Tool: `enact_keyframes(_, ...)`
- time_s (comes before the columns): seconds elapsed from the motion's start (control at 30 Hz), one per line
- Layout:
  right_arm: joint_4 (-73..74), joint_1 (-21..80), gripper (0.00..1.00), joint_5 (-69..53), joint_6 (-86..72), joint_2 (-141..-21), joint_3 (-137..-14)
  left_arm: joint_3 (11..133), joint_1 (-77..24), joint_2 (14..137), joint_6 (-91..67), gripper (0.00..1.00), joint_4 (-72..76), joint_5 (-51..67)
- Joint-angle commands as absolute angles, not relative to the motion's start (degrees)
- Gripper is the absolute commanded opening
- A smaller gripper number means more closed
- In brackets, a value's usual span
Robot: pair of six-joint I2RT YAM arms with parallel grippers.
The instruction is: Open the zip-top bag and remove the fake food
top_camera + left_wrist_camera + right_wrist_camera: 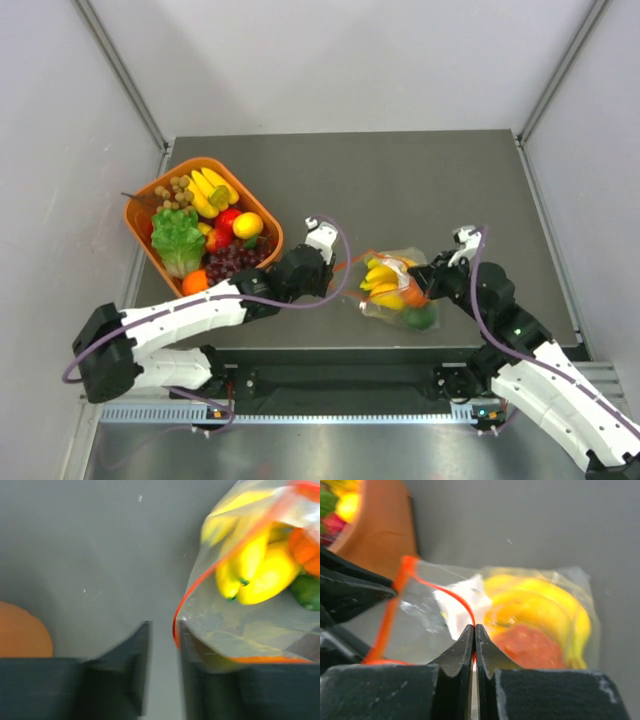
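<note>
The zip-top bag (395, 285) lies on the grey table between my two grippers, its orange-red zip strip toward the left. Inside are a yellow banana bunch (383, 276), an orange-red round fruit (414, 295) and a dark green fruit (420, 318). My right gripper (474, 627) is shut on the zip strip at the bag's mouth (425, 625), with the bananas (540, 600) and red fruit (530, 647) just behind. My left gripper (164, 627) is open; the strip's edge (176, 625) lies against its right finger, with nothing between the jaws. The bananas (255, 565) show through the plastic.
An orange basket (132, 222) at the table's left holds lettuce, grapes, bananas and other toy fruit. Its wall shows in the right wrist view (380, 530) and in the left wrist view (22, 632). The table's near edge runs just below the bag.
</note>
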State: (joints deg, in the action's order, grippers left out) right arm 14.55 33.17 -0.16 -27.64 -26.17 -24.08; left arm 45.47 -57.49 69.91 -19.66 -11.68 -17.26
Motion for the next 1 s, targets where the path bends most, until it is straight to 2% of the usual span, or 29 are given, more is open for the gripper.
enact_keyframes(0.0,8.2,34.6,0.0,-3.6,-30.2,-23.0,-25.5,45.3,-60.8,63.6,-19.9,0.4,-8.2,-21.0)
enact_keyframes(0.17,10.8,34.9,0.0,-4.5,-30.4,-20.0,-26.8,45.3,-68.1,59.9,-17.0,0.51,-0.9,-22.0)
enact_keyframes(0.4,13.7,35.0,0.0,-5.4,-30.0,-18.9,-28.4,47.0,-75.5,65.9,-8.1,0.54,7.4,-17.6)
enact_keyframes(0.6,13.8,35.0,0.0,-6.6,-30.4,-17.9,-27.9,51.1,-76.2,75.0,-6.5,0.53,6.7,-20.1)
enact_keyframes(0.8,14.2,35.0,0.0,-7.5,-30.6,-17.1,-27.7,53.0,-75.7,80.0,-3.7,0.58,7.1,-23.0)
enact_keyframes(0.97,14.5,35.0,0.0,-7.6,-30.6,-16.6,-27.3,53.3,-73.7,83.0,-4.1,0.59,8.1,-20.6)
